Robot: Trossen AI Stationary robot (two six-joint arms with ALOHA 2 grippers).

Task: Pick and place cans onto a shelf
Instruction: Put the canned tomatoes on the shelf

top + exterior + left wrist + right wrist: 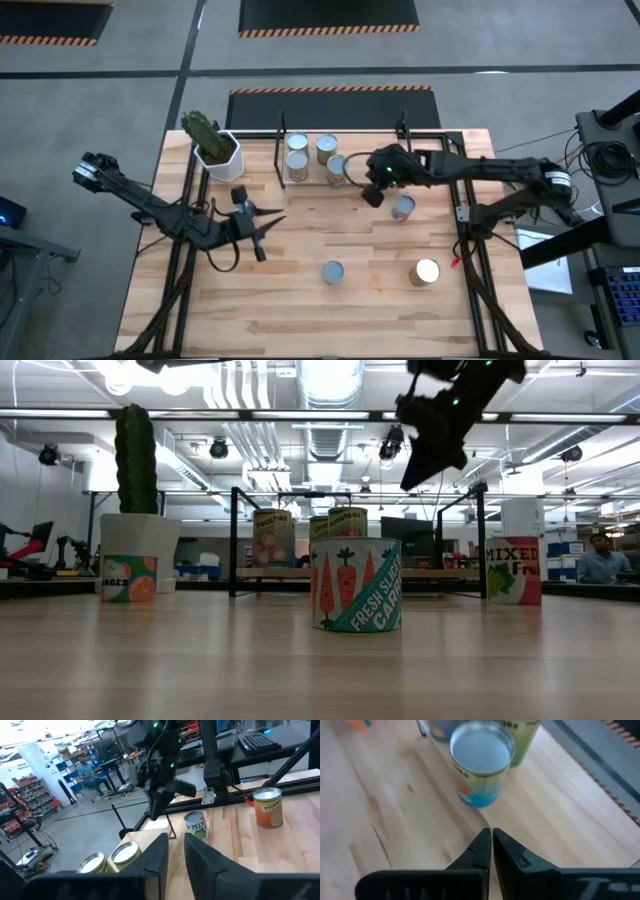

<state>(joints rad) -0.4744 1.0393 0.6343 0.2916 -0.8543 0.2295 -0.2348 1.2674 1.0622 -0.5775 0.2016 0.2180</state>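
The shelf (366, 146) stands at the table's far middle. Several cans stand on it (297, 143) (327, 146) (337, 168). Four more cans stand on the table: a mixed-fruit can (403, 208), a carrot can (333, 272) (356, 585), a pineapple can (426, 272) (269, 808) and an orange-labelled can. My right gripper (373, 194) (491, 840) is shut and empty. It hangs above the table by the shelf's right part, with a blue-and-yellow-labelled can (481, 762) ahead of its fingers. My left gripper (268, 232) (175, 851) hovers left of centre, slightly open and empty.
A white hexagonal cactus pot (217, 148) stands at the far left. In the low view an orange-labelled can (130, 578) shows in front of it. Black uprights (281, 150) (402, 128) stand at the shelf's ends. People sit in the room beyond the table (598, 558).
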